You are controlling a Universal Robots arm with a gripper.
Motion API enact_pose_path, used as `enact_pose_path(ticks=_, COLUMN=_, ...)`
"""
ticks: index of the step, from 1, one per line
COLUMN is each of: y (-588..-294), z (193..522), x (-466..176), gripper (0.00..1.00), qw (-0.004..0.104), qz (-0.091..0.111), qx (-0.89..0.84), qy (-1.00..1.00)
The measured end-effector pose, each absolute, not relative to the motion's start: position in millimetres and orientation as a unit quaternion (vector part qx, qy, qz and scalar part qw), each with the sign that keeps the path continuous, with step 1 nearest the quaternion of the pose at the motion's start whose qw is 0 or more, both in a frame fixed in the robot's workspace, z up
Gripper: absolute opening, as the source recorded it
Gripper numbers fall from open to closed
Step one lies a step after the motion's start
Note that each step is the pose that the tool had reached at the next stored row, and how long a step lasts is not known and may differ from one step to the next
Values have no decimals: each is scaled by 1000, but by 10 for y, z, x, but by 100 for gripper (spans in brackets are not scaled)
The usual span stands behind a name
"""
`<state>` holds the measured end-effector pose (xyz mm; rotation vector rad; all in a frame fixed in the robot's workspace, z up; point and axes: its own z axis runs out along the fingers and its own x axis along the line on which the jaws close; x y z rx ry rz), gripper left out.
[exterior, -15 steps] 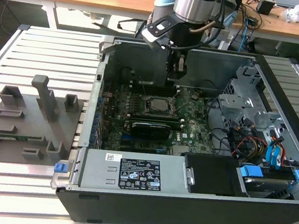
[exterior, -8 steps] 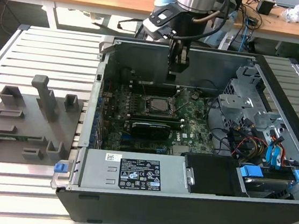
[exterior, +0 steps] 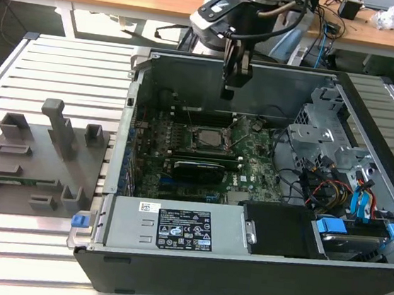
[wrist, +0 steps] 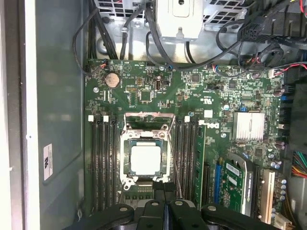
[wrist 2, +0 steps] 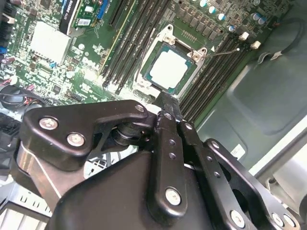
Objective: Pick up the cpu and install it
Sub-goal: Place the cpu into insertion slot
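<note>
The cpu (wrist: 145, 159) lies flat in the motherboard socket (wrist: 123, 163). It looks light, rigid and slick-topped, likely fragile underneath, and is best held by opposite edges. In the exterior view the gripper (exterior: 230, 91) hangs at about the cpu's twelve o'clock, fingers closed together on nothing.

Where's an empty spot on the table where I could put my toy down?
Bare table slats lie beyond the grey fixture and in front of it, at the exterior view's left. Inside the computer case is crowded: motherboard, cpu, cables.
</note>
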<state>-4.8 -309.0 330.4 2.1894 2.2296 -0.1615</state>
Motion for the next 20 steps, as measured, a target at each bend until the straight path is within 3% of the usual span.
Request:
enact_pose_path(ticks=12, y=-3090, z=3628, x=-48, gripper=11, qw=6, qz=-52, qx=700, qy=713)
enact_pose_path(ticks=20, y=-3090, z=3642, x=-48, gripper=11, qw=6, qz=-52, qx=700, qy=713)
